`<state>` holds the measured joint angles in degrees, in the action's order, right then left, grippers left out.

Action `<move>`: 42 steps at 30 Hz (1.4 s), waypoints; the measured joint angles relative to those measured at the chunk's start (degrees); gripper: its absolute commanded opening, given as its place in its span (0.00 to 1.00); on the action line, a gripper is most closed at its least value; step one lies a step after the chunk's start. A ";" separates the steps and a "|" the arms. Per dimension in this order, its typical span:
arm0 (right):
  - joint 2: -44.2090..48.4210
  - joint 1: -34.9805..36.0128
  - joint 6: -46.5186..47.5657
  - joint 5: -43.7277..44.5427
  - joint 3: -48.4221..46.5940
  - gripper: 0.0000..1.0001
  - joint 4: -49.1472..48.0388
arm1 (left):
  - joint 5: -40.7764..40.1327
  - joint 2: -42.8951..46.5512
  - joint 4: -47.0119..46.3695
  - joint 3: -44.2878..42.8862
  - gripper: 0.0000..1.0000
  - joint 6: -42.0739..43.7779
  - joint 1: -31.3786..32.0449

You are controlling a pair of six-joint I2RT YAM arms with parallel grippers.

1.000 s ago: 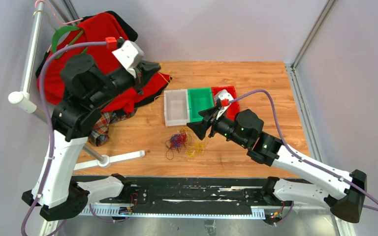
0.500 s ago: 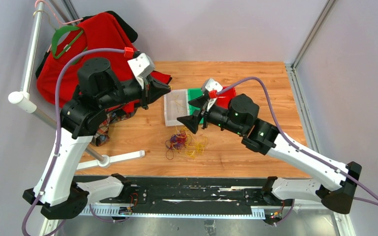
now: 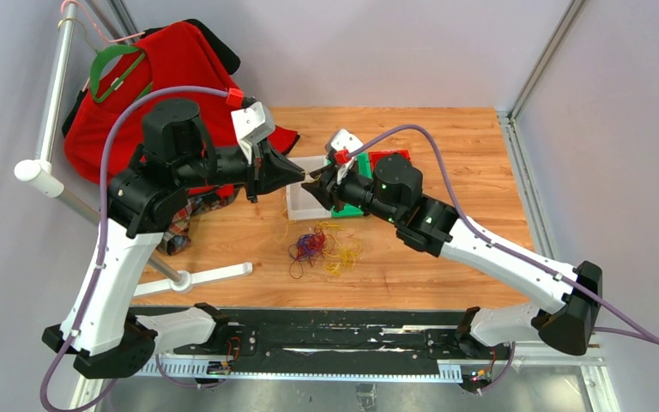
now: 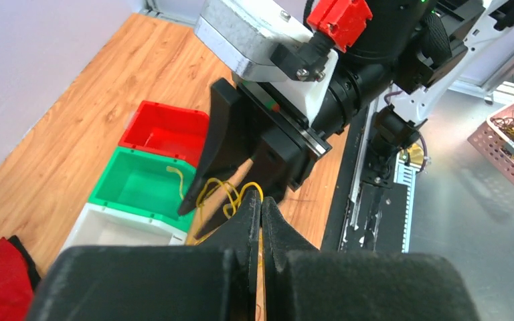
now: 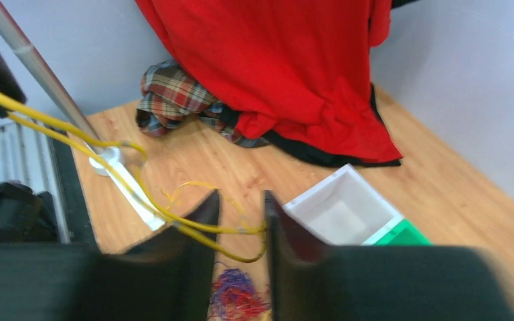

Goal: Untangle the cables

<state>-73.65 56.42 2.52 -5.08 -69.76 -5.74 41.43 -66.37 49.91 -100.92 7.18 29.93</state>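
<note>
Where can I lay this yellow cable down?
Bare wood lies right of the red bin to the table edge, and between the rack foot and the tangle. Crowded: over the white bin, where left tool and right tool meet on the yellow cable.

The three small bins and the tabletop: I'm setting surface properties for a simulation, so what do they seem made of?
The red bin, green bin and white bin look like moulded plastic: solid colour, smooth thin walls, faint sheen. The tabletop looks like wood or wood-look laminate: plank seams and grain, satin finish; which, I cannot tell.
</note>
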 measured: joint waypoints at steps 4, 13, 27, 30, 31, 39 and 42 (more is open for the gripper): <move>-0.09 -0.76 -0.04 -0.37 -0.44 0.01 -0.44 | 0.63 0.00 0.44 -0.02 0.13 0.85 0.00; -0.09 -7.58 -0.98 2.27 -1.05 0.01 2.19 | -12.02 -0.11 1.64 0.79 0.98 4.00 0.20; -12.63 -21.51 9.62 32.63 -11.13 0.01 6.75 | -25.70 0.02 9.62 6.60 0.98 6.97 0.20; -15.74 -21.75 14.03 38.97 -11.30 0.01 5.70 | -26.27 0.28 10.36 6.99 0.98 7.41 0.20; -16.55 -22.05 15.23 40.81 -11.32 0.00 5.49 | -26.29 0.44 10.36 7.10 0.98 7.45 0.20; -19.04 -24.74 19.87 52.41 -11.34 0.01 4.13 | -27.15 1.46 10.58 9.09 0.98 7.87 0.20; -19.21 -25.07 19.89 53.42 -11.39 0.01 4.31 | -27.69 1.44 10.71 10.12 0.98 8.02 0.20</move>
<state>-92.86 31.35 22.41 48.34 -81.14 -1.43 13.74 -64.93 60.62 -90.80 15.20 30.13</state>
